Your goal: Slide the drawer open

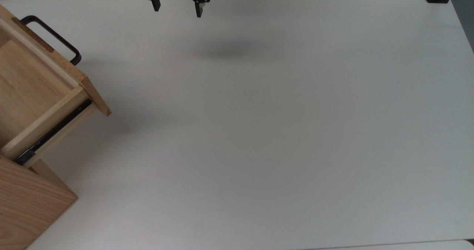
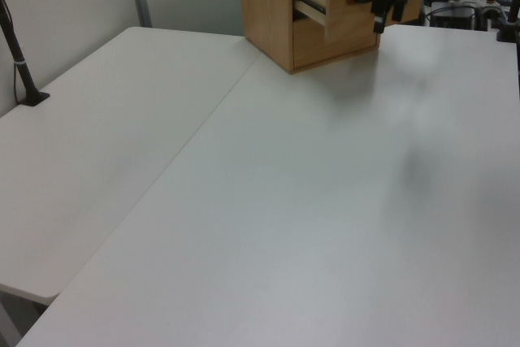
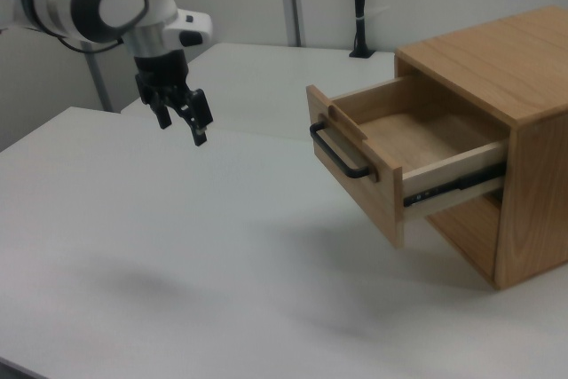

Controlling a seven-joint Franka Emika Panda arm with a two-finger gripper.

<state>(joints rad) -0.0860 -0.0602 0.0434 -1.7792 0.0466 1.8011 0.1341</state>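
White desk (image 1: 281, 131) is sitting bare; light oak wooden drawer (image 3: 390, 153) is hanging out, black tool (image 1: 176, 10) hovering wide apart, well clear of the handle (image 3: 337, 155).

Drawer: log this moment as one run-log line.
drawer: pulled out, inside bare | handle: free | gripper: open, off the handle, above table

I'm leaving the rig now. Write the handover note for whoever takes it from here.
Gripper: open, holding nothing, in the air above the table, well clear of the drawer's handle.
Drawer: pulled well out of the cabinet, its inside bare, side rail exposed.
Done: the drawer is slid open.
Left: probably nothing; pull further only if full extension is wanted.
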